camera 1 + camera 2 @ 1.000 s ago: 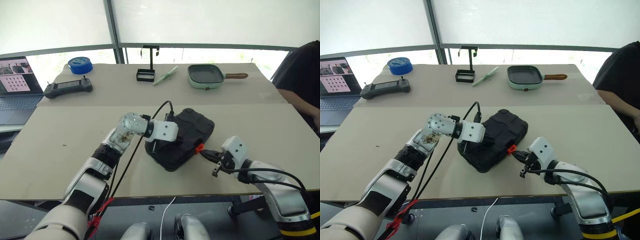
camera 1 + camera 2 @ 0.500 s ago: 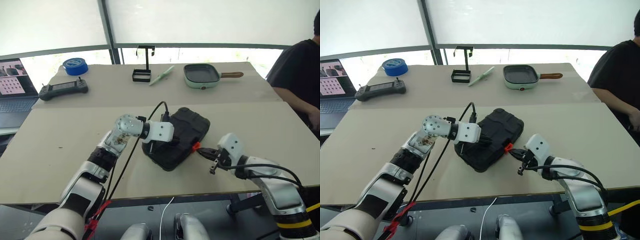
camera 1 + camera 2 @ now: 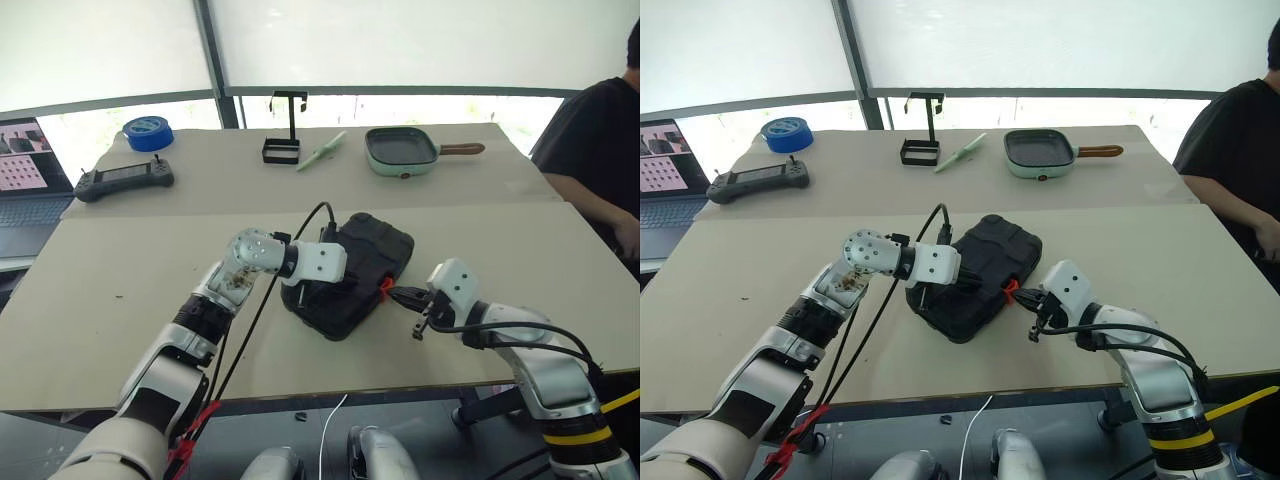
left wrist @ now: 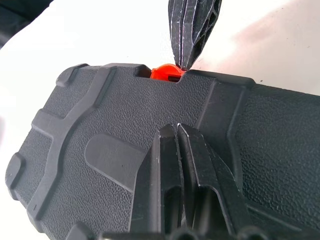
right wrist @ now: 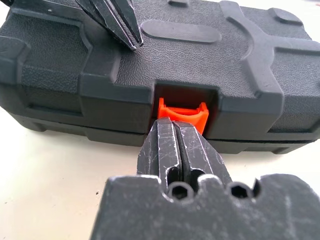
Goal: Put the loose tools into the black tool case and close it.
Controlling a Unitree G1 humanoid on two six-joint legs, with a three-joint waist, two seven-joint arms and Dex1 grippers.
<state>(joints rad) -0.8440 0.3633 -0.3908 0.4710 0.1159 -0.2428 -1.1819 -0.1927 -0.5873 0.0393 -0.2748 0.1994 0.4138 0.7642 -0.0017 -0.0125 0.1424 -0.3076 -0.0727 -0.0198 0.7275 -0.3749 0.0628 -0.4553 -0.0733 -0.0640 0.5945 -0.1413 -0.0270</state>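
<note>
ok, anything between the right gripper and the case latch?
Nothing. In the right wrist view the shut right gripper sits right at the orange latch on the closed case, no gap visible.

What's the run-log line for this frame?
case: black tool case lid down | left gripper: shut, tips pressing lid | right gripper: shut, tips at orange latch | loose tools: none visible

One black tool case, one pan, one controller (one blue tape roll too)
</note>
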